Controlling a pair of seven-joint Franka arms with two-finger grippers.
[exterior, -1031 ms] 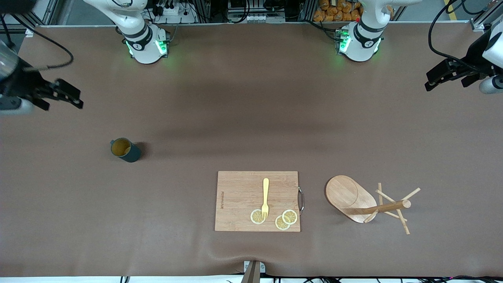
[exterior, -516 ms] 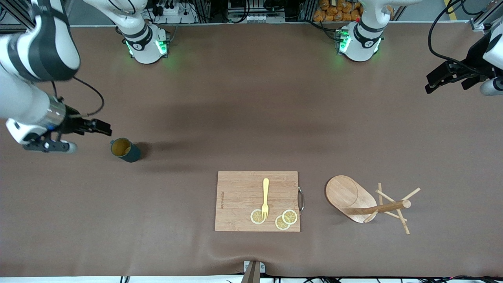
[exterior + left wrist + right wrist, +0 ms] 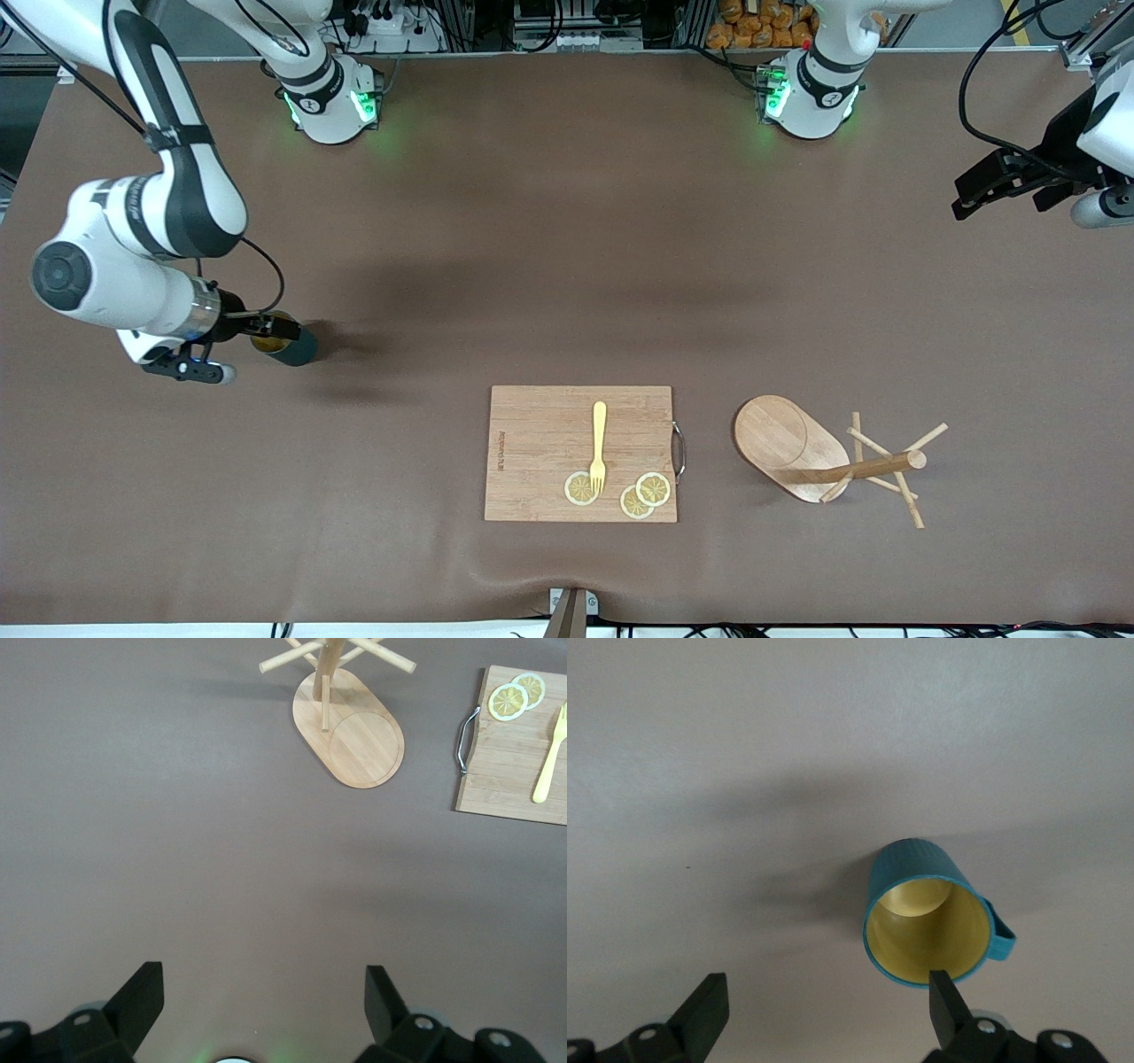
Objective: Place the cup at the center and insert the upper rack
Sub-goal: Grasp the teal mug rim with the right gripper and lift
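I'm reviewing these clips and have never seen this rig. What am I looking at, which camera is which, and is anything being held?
Two white robot arms share a brown table. One picture looks down from across the table; the other two come from cameras on the arms' wrists.

The right gripper is open at the cup, a teal mug standing upright; its fingers are still above the rim, and nothing is gripped yet. The left gripper, open and empty, waits at the left arm's end of the table.

Also on the table: the upper rack, a wooden mug tree standing upright, and a cutting board with a yellow fork and lemon slices.
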